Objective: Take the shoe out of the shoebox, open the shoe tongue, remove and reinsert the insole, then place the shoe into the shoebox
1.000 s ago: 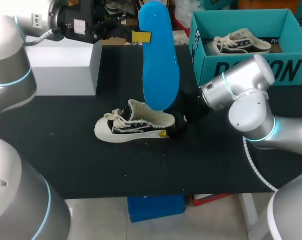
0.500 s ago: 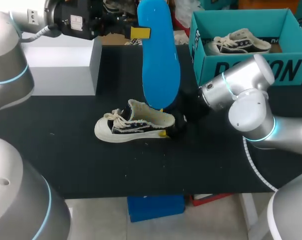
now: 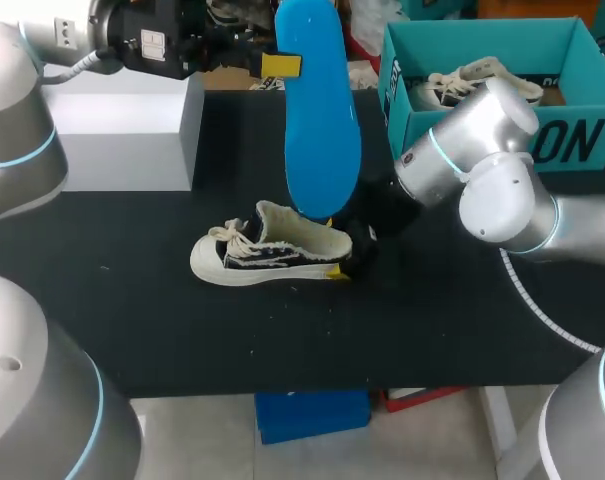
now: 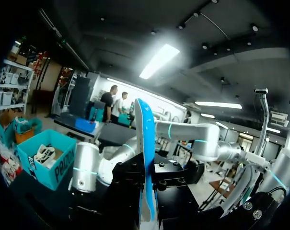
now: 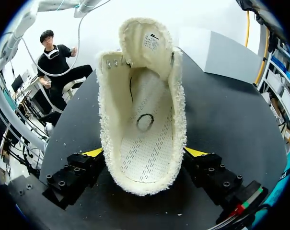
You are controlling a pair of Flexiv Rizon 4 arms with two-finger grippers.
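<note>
Directly above the heel opening of the cream-and-black canvas low-top shoe [image 3: 267, 255], the long blue foam insole [image 3: 320, 120] is hanging nearly upright, its lower tip aiming into the opening. The left gripper [image 3: 280, 68] is pinching the insole's upper end. The right gripper [image 5: 144, 160] is bracing the shoe's heel on the black table [image 3: 132, 300], apparently clamping both sides.

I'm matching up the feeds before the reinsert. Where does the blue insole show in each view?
Head view: the blue insole stands upright above the shoe, held near its top by the left tool.
Left wrist view: edge-on, rising from between that tool's fingers.
Right wrist view: not in it; only the shoe shows.
Shared landmark: the teal shoebox, seen in the head and left wrist views.
</note>
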